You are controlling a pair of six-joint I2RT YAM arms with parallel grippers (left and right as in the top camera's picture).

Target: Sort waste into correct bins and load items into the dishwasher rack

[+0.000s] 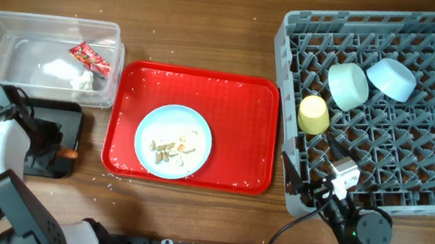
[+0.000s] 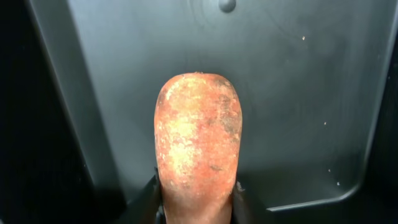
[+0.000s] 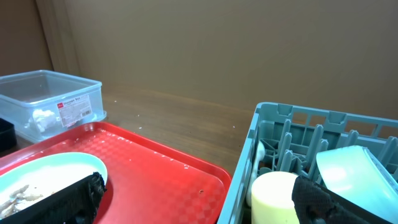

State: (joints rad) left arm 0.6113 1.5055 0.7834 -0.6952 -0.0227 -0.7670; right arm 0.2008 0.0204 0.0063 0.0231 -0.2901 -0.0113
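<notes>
My left gripper (image 2: pixel 198 208) is shut on the orange carrot (image 2: pixel 198 137) and holds it over the black tray (image 2: pixel 298 93); the carrot tip shows in the overhead view (image 1: pixel 72 153). The clear tub (image 1: pixel 52 19) holds the red-and-white wrapper (image 1: pixel 91 58) and white tissue (image 1: pixel 75 77). The pale blue plate (image 1: pixel 200 132) with beige scraps (image 1: pixel 171 150) lies on the red tray (image 1: pixel 244 109). The grey rack (image 1: pixel 410 160) holds two mint bowls (image 1: pixel 347 85) (image 1: pixel 392 79) and the yellow cup (image 1: pixel 314 114). My right gripper (image 3: pixel 199 199) is open and empty at the rack's front left corner. I cannot make out the spoon.
The red tray lies between the black tray (image 1: pixel 66 117) and the rack, close to both. The clear tub stands just behind the black tray. Small crumbs are scattered on the wooden table (image 1: pixel 204 22) around the red tray.
</notes>
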